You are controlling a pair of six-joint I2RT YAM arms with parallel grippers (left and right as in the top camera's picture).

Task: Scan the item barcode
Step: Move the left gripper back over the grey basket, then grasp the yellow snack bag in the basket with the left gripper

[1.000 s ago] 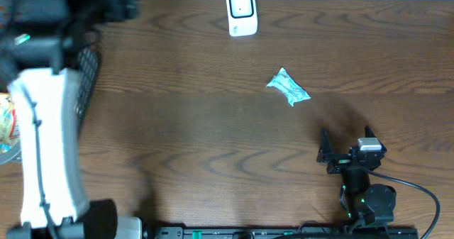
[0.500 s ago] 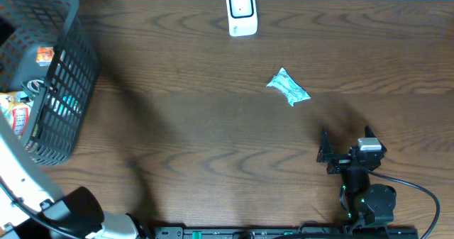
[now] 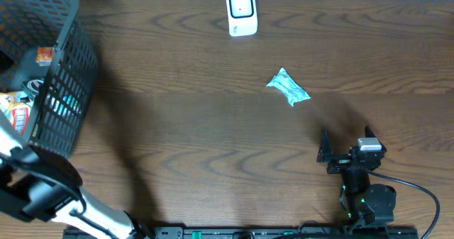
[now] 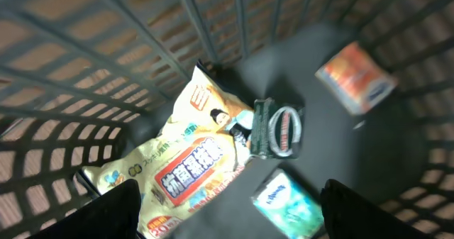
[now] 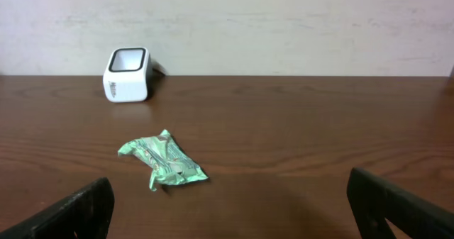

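Step in hand: most likely choosing 1 item from the basket [image 3: 65,90] to carry to the scanner [image 3: 241,12]; nothing is gripped yet.
Left claw [image 4: 228,200]: open, empty, hanging above the basket's contents with its 2 fingers showing at the lower edge of the wrist view.
Items in the basket: a yellow snack bag [image 4: 177,175], a dark packet [image 4: 278,129] overlapping its edge, a teal pack [image 4: 287,205] just below, and an orange packet [image 4: 355,76] apart on the basket floor.
Green packet [image 3: 289,88]: lies on the tabletop [image 3: 177,125] between the scanner and the right claw, touching neither.
Right claw [image 5: 234,203]: open, empty, low over the tabletop, facing the green packet and the scanner.
Doing it well: come straight down on 1 item only. The teal pack sits nearest between the fingers, and the orange packet has free space around it (the view is blurred, so no barcode can be made out). Close across the narrow side, lift clear of the mesh wall, then turn the printed face toward the scanner window.
Risk: pinching 2 overlapping packets together, or catching a finger in the mesh.
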